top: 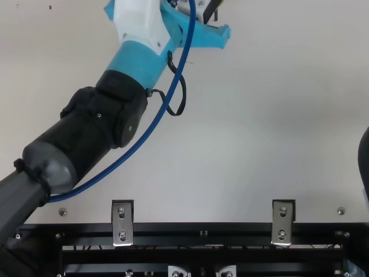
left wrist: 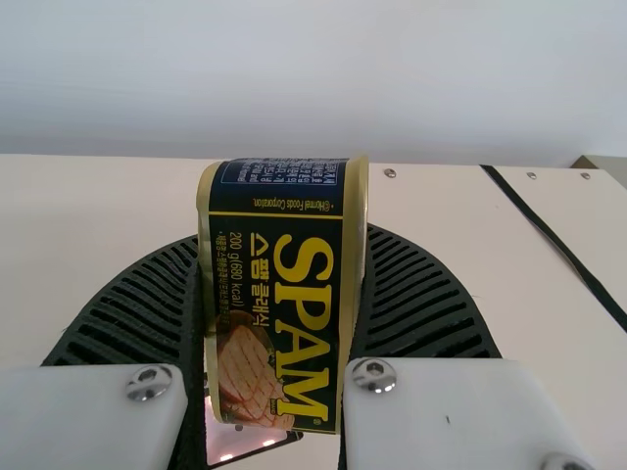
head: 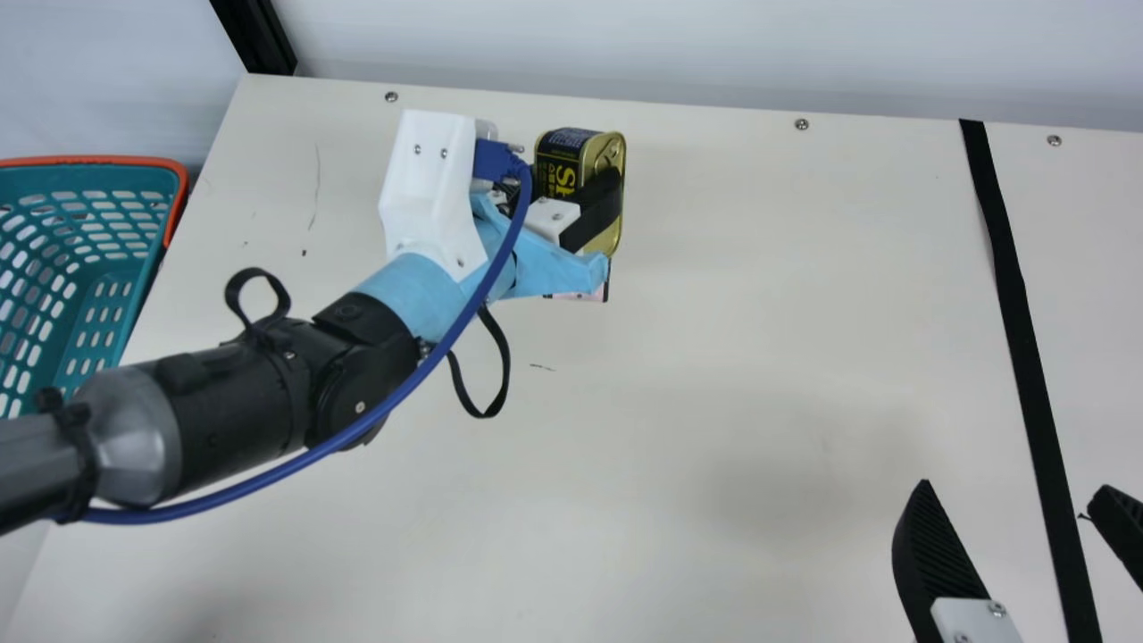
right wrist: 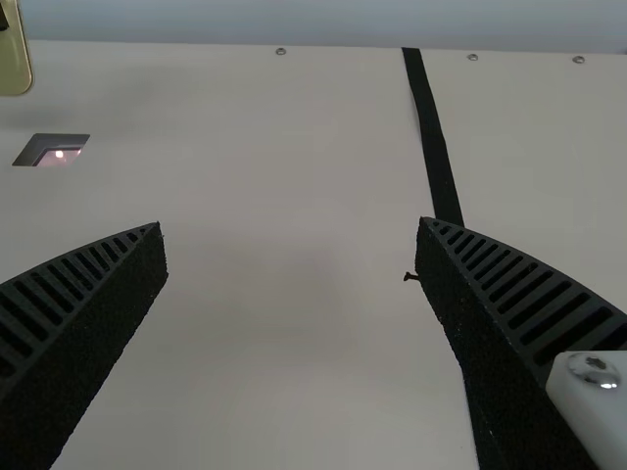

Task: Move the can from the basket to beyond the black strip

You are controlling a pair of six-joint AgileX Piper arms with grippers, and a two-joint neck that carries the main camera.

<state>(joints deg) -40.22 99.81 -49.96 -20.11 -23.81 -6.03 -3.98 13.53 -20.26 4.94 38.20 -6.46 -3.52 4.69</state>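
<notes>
Left wrist view: left end effector pinches the luncheon-meat can, best carried with a steady squeeze until past the black strip.

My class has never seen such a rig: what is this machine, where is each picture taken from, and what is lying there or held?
Two robot arms work at a cream table. The main picture comes from a camera on a neck between them, the top one from above, the wrist ones from each arm. The left gripper holds a can between its ribbed fingers; the right gripper is open. A black strip crosses the table, and a teal basket is at the main view's left. Something small, flat and dark-edged lies near the can; I cannot tell what.
</notes>
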